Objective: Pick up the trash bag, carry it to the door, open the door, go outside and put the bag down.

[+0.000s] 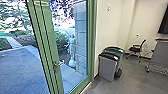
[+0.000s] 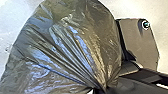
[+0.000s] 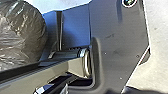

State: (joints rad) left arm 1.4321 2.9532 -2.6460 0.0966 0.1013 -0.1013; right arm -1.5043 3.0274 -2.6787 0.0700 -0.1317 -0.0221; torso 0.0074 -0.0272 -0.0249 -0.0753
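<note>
A green-framed glass door (image 1: 53, 50) stands before me in the head view, with a metal lever handle (image 1: 59, 64) on its upright frame. Whether it is ajar is hard to tell. The grey-brown trash bag (image 2: 67, 45) looms large in the left wrist view, full and rounded. Its folds run together into a gathered neck, where my left gripper (image 2: 98, 89) is shut on it. In the right wrist view, the same bag (image 3: 20, 35) appears beside the robot's dark base. The state of my right gripper cannot be made out.
Two grey bins with dark and green lids (image 1: 108, 67) stand against the wall right of the doorway. Farther right are an office chair (image 1: 136, 48) and a wheeled table (image 1: 160, 53). Outside lie a paved yard (image 1: 22, 70) and bushes (image 1: 61, 42).
</note>
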